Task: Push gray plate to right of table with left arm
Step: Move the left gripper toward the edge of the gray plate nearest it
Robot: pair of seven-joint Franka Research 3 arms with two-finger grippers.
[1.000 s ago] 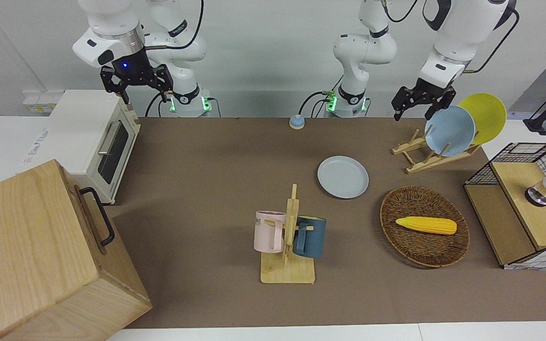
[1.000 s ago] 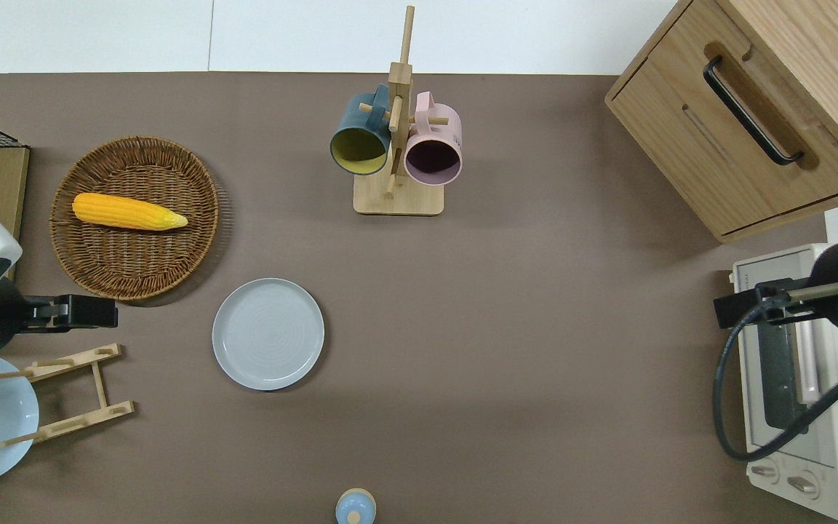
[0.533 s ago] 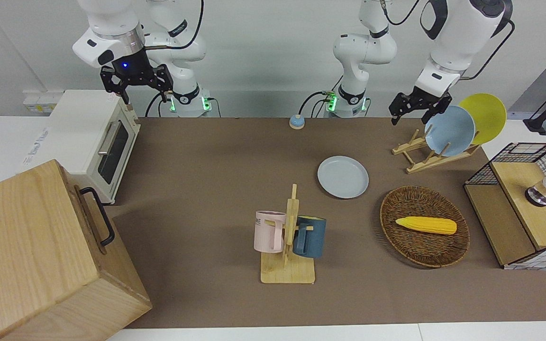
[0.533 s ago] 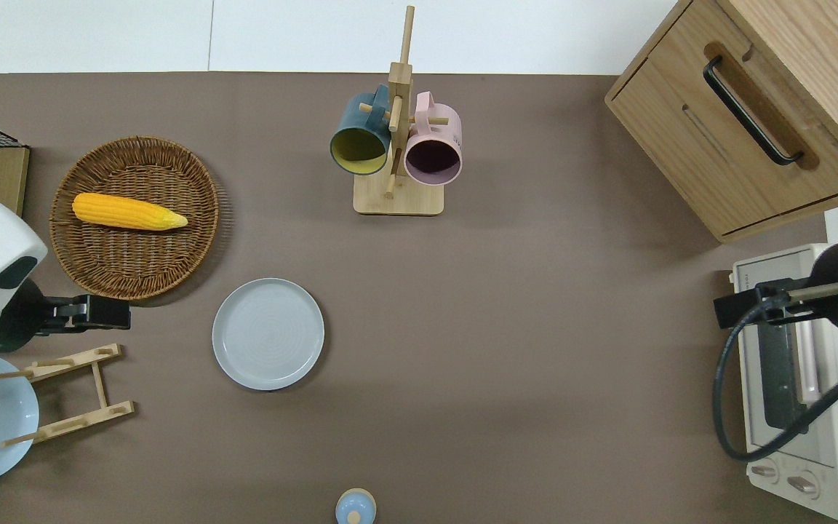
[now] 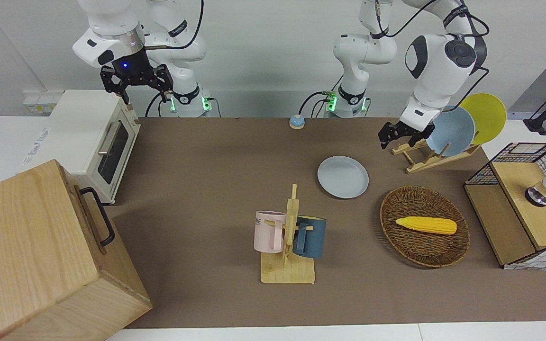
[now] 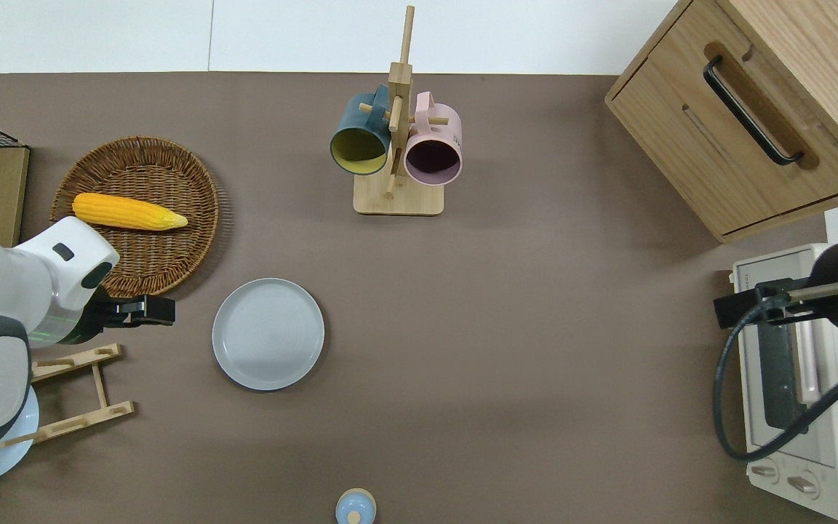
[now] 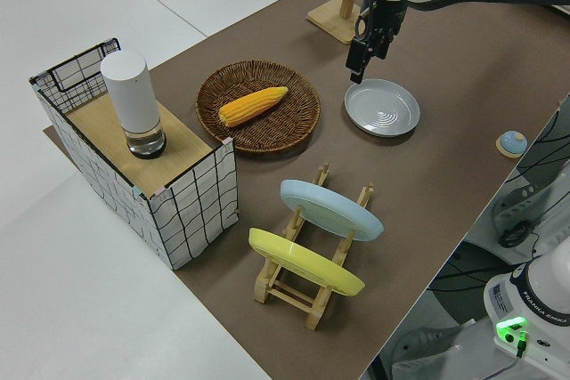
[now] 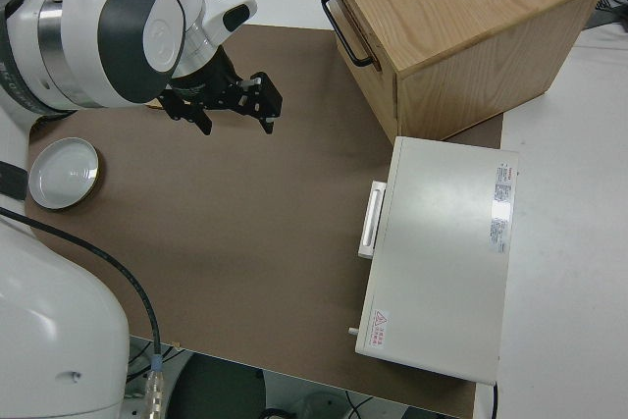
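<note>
Overhead view: left gripper (image 6: 161, 310) hangs high over bare tabletop (image 6: 535, 327), between the wicker basket (image 6: 172, 240) and the wooden rack (image 6: 92, 382).
Fingers: apart.
Gray plate (image 6: 268, 334): flat on the tabletop, just beside the gripper, not touching, toward the right arm's end.
Right arm: parked.

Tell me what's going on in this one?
The left arm's black two-finger hand is in the air at the pale gray round plate's left-arm side, between the wicker basket holding the corn cob and the wooden plate rack, not touching the plate. The plate lies flat on the brown table, unpushed. The right arm is parked.
</note>
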